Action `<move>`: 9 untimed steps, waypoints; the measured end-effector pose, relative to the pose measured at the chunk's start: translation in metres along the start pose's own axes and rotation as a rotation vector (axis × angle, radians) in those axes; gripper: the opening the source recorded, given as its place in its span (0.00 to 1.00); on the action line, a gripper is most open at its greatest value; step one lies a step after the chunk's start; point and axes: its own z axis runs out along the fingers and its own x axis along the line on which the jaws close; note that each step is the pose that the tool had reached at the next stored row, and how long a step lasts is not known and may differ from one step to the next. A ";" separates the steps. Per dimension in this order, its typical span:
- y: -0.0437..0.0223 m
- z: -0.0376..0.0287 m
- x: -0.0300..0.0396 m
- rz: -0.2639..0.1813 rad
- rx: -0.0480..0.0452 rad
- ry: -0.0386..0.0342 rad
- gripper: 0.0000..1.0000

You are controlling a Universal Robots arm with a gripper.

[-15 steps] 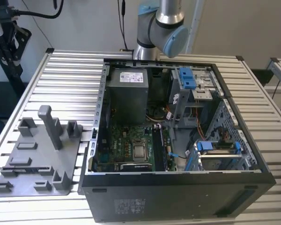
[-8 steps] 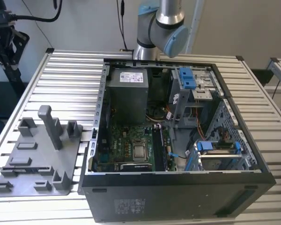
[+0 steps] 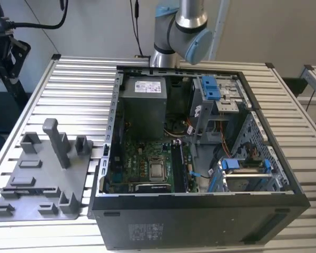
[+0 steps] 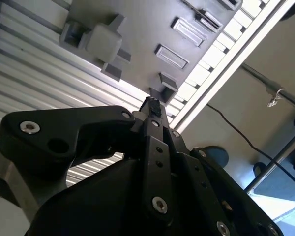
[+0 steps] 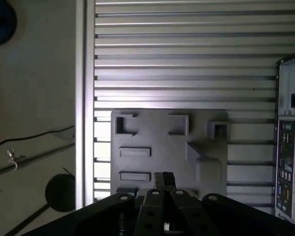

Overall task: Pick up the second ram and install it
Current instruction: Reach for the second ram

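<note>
Gripper (image 5: 163, 180) jaws sit together, empty — open them early (before any contact) and square up to the grey tray (image 5: 157, 142) ahead.

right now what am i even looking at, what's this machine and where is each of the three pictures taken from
The machine is a robot arm. The exterior view comes from a camera off the arm, and it shows the arm behind an open computer case. The case lies on a slatted metal table, and its green motherboard is in plain sight. On the exterior view's left sits a grey plastic tray with raised blocks and a tall post.

The other two pictures come from cameras riding on the arm near its wrist. Both look past the arm's black hand at that same tray. The hand's two fingers are pressed together, and I can see nothing held between them.
</note>
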 end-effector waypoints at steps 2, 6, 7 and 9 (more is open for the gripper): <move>-0.0020 0.0011 0.0000 0.000 0.0000 0.0000 0.11; -0.0063 0.0029 0.0006 0.000 0.0000 0.0000 0.11; -0.0075 0.0033 0.0009 0.000 0.0000 -0.0001 0.11; -0.0098 0.0040 0.0016 0.000 0.0000 0.0001 0.11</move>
